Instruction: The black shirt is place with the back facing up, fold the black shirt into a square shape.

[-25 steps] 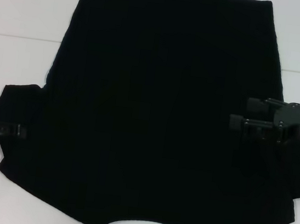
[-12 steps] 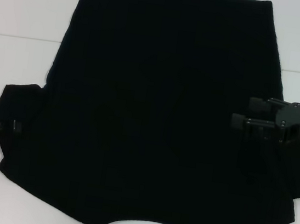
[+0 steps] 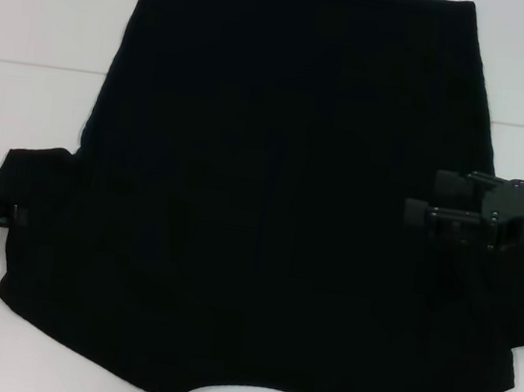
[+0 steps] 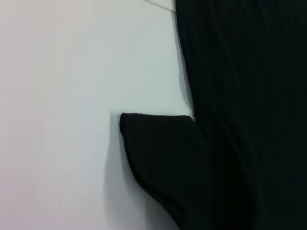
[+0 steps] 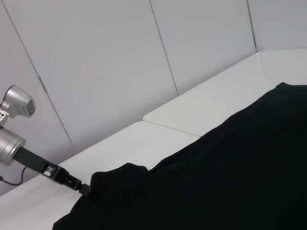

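Fingers first: left gripper (image 3: pixel 10 213) at the edge of the left sleeve (image 4: pixel 160 153), impossible to tell whether pinching cloth, low at the surface (image 3: pixel 44 13). Right gripper (image 3: pixel 424 214) over the right side of the black shirt (image 3: pixel 280 208), fingers pointing inward, black on black, but wide open and holding nothing. Shirt spread flat across the white surface, hem far, collar notch near, no lettering showing. Looks like the left sleeve is about to be pulled out straight. Risks, as a guess: thin pinch slipping off the left sleeve, or uneven pulls from the two sides dragging the whole shirt and skewing the fold.
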